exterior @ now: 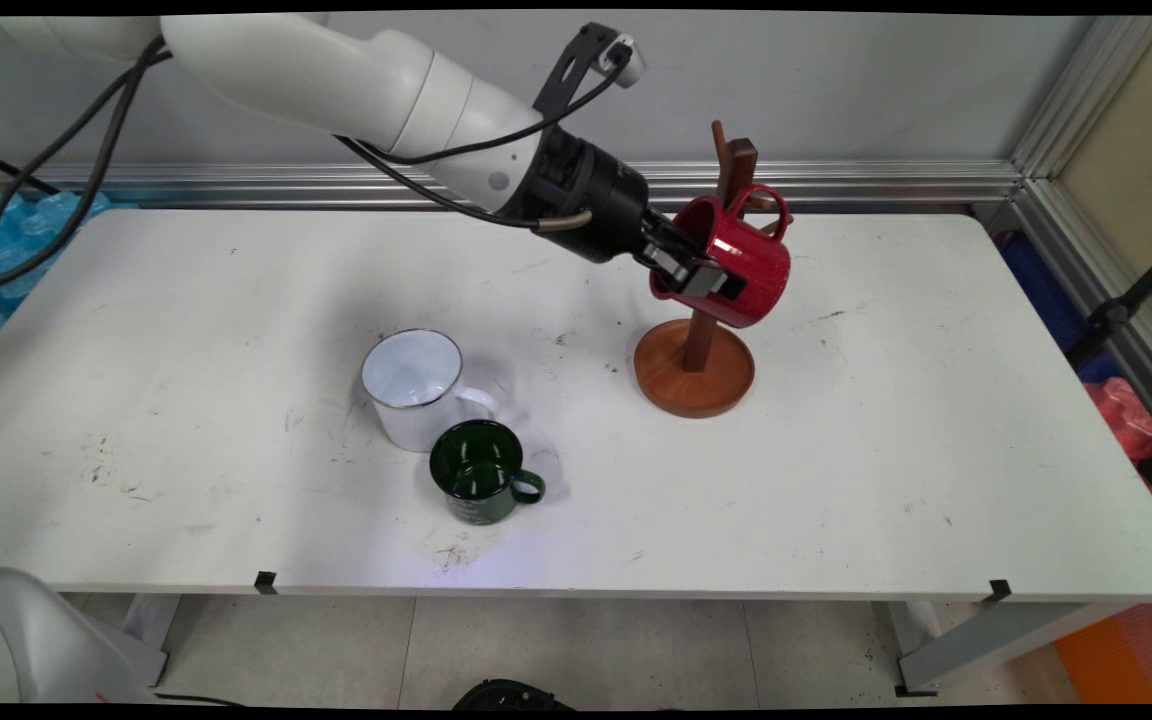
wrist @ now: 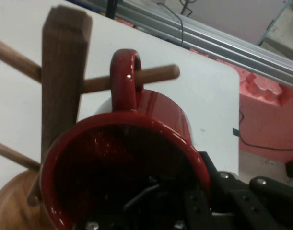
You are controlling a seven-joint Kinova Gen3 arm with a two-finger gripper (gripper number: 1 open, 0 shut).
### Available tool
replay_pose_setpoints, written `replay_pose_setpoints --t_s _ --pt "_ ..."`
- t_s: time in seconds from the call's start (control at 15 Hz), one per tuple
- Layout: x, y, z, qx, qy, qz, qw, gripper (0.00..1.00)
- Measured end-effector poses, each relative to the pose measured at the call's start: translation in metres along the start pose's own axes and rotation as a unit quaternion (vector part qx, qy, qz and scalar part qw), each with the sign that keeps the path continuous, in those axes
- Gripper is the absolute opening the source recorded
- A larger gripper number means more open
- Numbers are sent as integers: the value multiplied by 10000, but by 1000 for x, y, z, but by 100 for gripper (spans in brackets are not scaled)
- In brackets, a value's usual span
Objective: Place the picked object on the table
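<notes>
**Red mug in my claw, its handle around a peg of the wooden rack**

From the main view, my claw (exterior: 701, 272) reaches in from the upper left and is clamped on the rim of the red mug (exterior: 736, 262): one finger lies outside the mug's wall and the other goes inside the mouth. I hold the mug tilted, its mouth turned toward my wrist and to the left, its handle (exterior: 771, 212) up against the upright post of the wooden mug rack (exterior: 696, 345). The mug hangs above the rack's round base, clear of the white table (exterior: 236, 330). Well apart from all this, nearer the front of the table, a white mug (exterior: 414, 388) stands upright, and a dark green mug (exterior: 479, 482) stands just in front of it, the two touching or nearly so, the green one's handle pointing right.

From the hand view, I look straight into the red mug's (wrist: 132, 167) dark interior. Its handle (wrist: 124, 79) stands up at the top, and a round wooden peg (wrist: 156, 75) of the rack (wrist: 62, 81) passes through the loop, the peg's tip showing on the far side. The post rises just left of the mug, with other pegs sticking out to the left. My linkage sits low right, against the mug's rim.
</notes>
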Motion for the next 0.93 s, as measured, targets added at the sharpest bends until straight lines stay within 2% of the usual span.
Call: replay_pose_setpoints --t_s 0.47,0.93 --pt "9 16 -3 -161 31 39 9999 0" --pt "19 47 -10 -377 18 -3 9993 0"
